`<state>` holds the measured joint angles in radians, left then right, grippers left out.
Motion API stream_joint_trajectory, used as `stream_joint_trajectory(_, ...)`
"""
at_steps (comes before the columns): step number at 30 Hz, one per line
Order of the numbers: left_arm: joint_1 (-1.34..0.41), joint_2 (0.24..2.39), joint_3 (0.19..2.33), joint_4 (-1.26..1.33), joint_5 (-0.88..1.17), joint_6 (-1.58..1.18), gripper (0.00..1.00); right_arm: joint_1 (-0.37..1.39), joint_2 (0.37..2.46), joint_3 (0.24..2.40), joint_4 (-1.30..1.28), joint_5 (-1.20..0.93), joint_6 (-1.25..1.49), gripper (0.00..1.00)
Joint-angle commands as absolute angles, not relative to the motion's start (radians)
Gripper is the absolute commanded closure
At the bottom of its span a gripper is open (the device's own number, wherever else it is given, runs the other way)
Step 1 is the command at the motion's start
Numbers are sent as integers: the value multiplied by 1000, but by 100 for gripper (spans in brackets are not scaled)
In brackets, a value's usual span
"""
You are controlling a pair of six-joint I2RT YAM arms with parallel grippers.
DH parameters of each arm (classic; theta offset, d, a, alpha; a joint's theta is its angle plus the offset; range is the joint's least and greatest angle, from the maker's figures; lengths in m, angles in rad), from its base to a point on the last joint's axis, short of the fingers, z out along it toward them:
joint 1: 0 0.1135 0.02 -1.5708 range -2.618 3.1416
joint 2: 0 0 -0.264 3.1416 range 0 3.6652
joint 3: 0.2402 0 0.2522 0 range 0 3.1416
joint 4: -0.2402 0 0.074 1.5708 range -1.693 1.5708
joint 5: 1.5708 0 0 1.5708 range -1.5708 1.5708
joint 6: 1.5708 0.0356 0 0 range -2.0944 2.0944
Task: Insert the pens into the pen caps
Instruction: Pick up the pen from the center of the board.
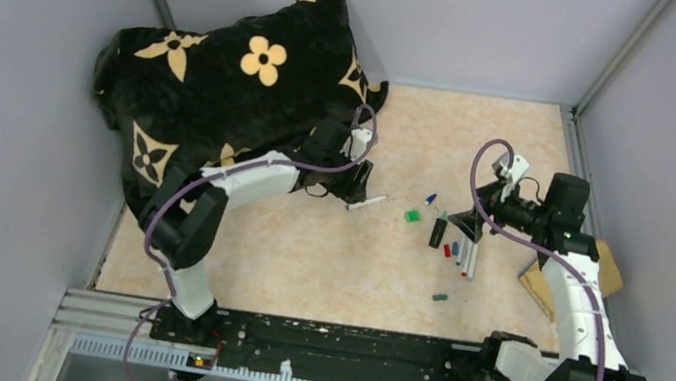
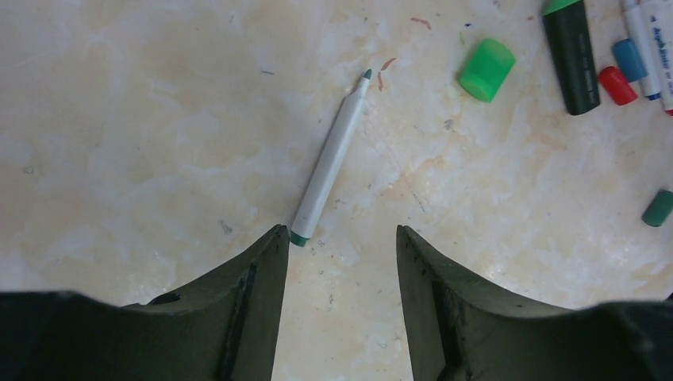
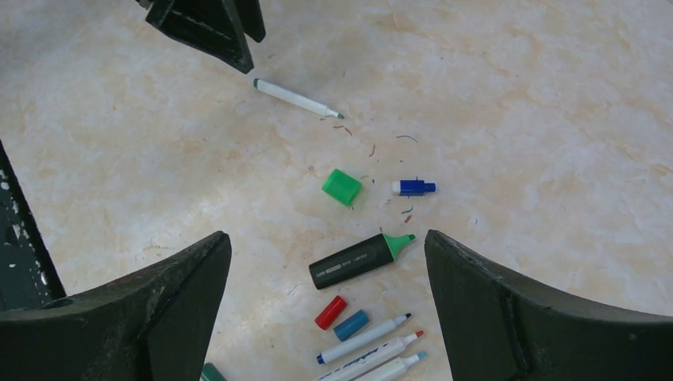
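A white pen with green ends point(image 2: 329, 163) lies on the table just ahead of my open, empty left gripper point(image 2: 340, 230), its rear end still some way below the left fingertip. It also shows from above point(image 1: 368, 201). A bright green cap point(image 2: 486, 70) lies to its right. My right gripper point(image 3: 327, 238) is open and empty above a black highlighter point(image 3: 357, 260), a red cap point(image 3: 330, 312), a blue cap point(image 3: 351, 325) and three white pens point(image 3: 363, 339). A dark teal cap point(image 1: 440, 297) lies nearer the arm bases. A small blue stub point(image 3: 413, 187) lies beyond the highlighter.
A black pillow with tan flower marks point(image 1: 229, 83) fills the far left of the table behind the left arm. A tan cardboard box point(image 1: 605, 271) sits at the right edge under the right arm. Grey walls enclose the table.
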<state>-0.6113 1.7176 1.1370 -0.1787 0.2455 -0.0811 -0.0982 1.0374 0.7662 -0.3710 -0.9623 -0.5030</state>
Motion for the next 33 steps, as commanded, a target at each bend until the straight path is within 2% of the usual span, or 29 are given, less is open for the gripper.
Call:
stream_joint_trajectory(1, -622, 1813, 1231, -301, 212, -26, 43, -91, 1040, 785, -374, -969, -537, 10)
stream_joint_trajectory(4, -635, 1859, 1261, -319, 210, -18, 49, -91, 1040, 787, -376, -968, -537, 11)
stream_joint_trajectory(9, -660, 1911, 1288, -323, 204, -14, 51, -91, 1042, 787, -378, -975, -536, 11)
stream_joint_trajectory(15, -686, 1973, 1342, -341, 83, -15, 63, -91, 1041, 790, -386, -991, -538, 11)
stream_joint_trajectory(30, -743, 2042, 1359, -360, -43, 21, 65, -91, 1038, 796, -400, -1013, -547, 11)
stream_joint_trajectory(33, -755, 2049, 1349, -365, -74, 23, 74, -91, 1037, 796, -402, -1016, -547, 11)
